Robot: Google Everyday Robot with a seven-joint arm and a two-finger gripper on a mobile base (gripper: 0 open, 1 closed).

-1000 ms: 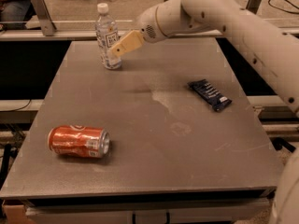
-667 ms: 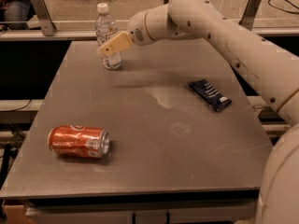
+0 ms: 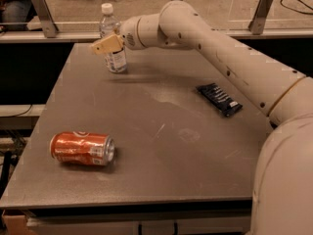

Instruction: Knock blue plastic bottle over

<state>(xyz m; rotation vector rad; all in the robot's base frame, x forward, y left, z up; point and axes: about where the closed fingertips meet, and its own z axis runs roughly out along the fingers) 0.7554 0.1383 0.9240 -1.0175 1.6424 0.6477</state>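
The gripper (image 3: 105,45), a tan wedge at the end of the white arm (image 3: 220,53), hangs above the far left part of the grey table (image 3: 161,131), and whether it is clenched or released cannot be told from this angle. Right behind it, overlapped by it at about mid-height, stands the blue plastic bottle (image 3: 117,61): upright on the tabletop, its white cap above the gripper and its labelled lower body showing just below and slightly to the picture's right of the tan tip. The gripper's tip reaches a little past the bottle's left edge as seen here; the two look pressed close together, though whether they actually touch cannot be made out. From the gripper the arm runs off to the picture's right and toward the camera, widening into the large white body at the near right corner. Well apart from the gripper, to its right and nearer the camera, a flat dark-blue snack wrapper (image 3: 219,99) lies on the table below the arm. Farther still, almost straight toward the camera from the gripper and a little to the left, an orange soda can (image 3: 82,149) lies on its side near the table's front left edge, its top end facing right.
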